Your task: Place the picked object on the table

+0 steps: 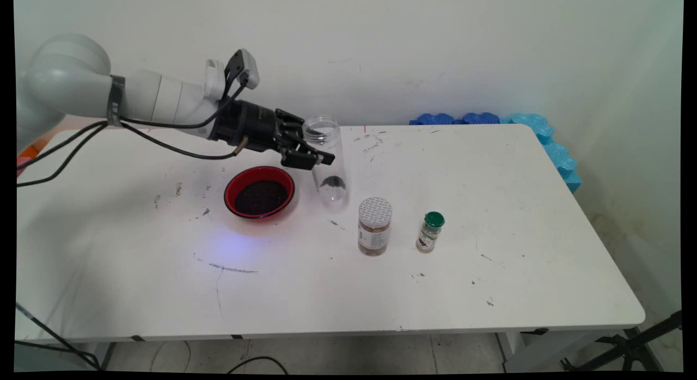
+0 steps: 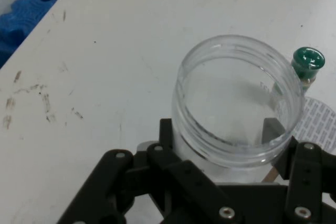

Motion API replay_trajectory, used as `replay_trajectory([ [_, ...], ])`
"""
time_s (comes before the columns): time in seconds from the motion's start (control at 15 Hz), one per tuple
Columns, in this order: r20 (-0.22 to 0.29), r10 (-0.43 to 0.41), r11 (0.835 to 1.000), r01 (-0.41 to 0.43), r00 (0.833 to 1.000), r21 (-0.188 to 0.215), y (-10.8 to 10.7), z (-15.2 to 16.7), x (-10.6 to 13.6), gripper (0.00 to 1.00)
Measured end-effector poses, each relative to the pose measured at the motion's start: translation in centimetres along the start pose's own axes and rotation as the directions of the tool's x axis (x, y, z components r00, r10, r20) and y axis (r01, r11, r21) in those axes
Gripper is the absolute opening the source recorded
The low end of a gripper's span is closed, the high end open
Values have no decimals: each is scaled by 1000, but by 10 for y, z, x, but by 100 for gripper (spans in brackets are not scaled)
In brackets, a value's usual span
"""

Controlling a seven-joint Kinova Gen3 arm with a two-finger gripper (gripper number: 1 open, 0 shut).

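While gripped, jar (image 1: 326,162) near bowl (image 1: 260,191).

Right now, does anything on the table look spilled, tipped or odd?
Nothing is spilled or tipped. The tall clear plastic jar, lidless and nearly empty, stands upright in the black gripper. The white table has dark scuffs.

even, bright indoor light, soft shadows under the arm on the table (image 1: 490,216), hand view slightly soft
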Motion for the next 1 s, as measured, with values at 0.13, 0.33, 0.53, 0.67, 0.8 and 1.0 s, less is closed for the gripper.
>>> replay_trajectory([
  [0.13,7,1,1000,-1,1000,-1,1,3,-6,0],
  [0.33,17,5,1000,-5,1000,-5,2,10,-16,0],
  [0.53,26,8,1000,-8,1000,-9,2,15,-24,0],
  [0.67,31,10,1000,-10,999,-10,2,19,-29,0],
  [0.8,35,10,1000,-10,999,-10,1,23,-33,0],
  [1.0,38,8,1000,-8,999,-9,0,28,-37,0],
])
